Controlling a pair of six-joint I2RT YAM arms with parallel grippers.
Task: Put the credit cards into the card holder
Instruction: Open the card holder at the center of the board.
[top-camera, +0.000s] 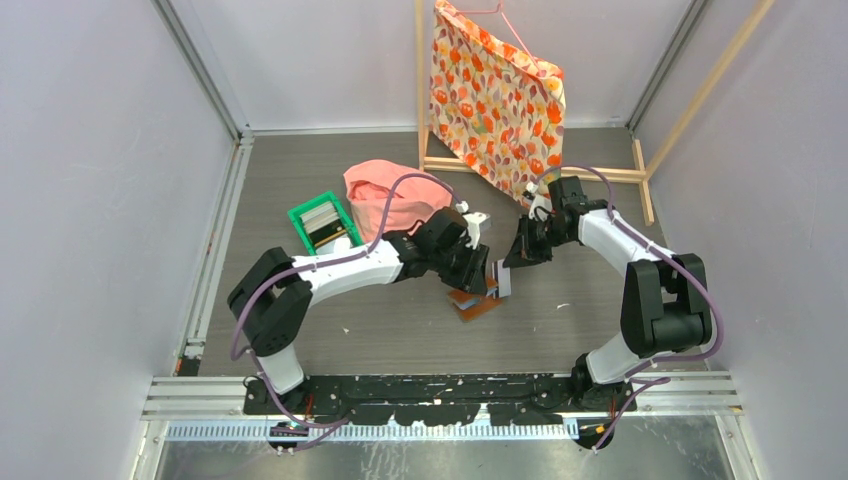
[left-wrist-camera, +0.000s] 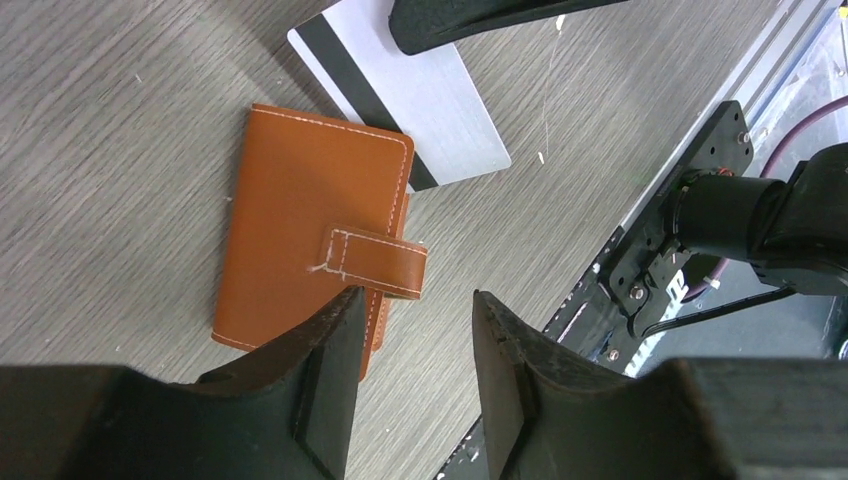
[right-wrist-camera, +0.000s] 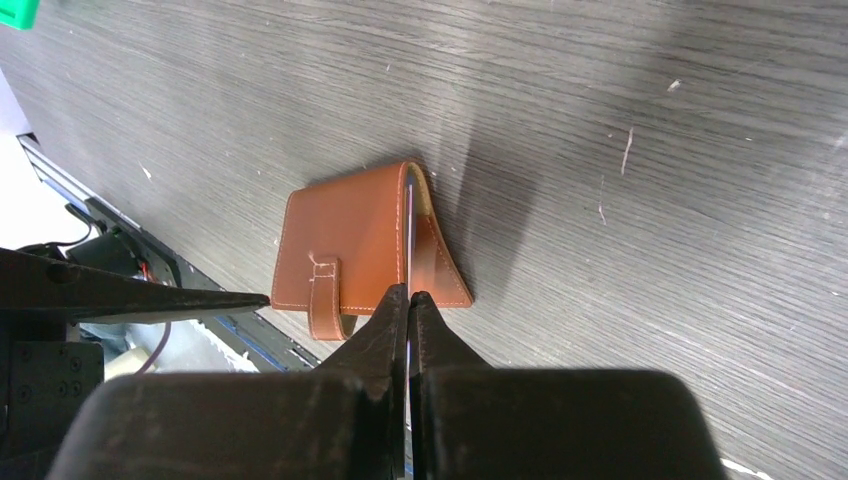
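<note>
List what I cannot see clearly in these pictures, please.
- Pockets of the card holder: both wrist views show only the outer cover.
- Face of the credit card: edge-on in the right wrist view, pinched by the right hand.
- Contents of the green tray: too small to count, top view.
- Most of the card holder, top view: under the left hand.

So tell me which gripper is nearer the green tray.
Left. The left gripper, open, hangs over the card holder, on the side toward the green tray; the right gripper, shut on a card, sits just beyond, farther from the tray.
</note>
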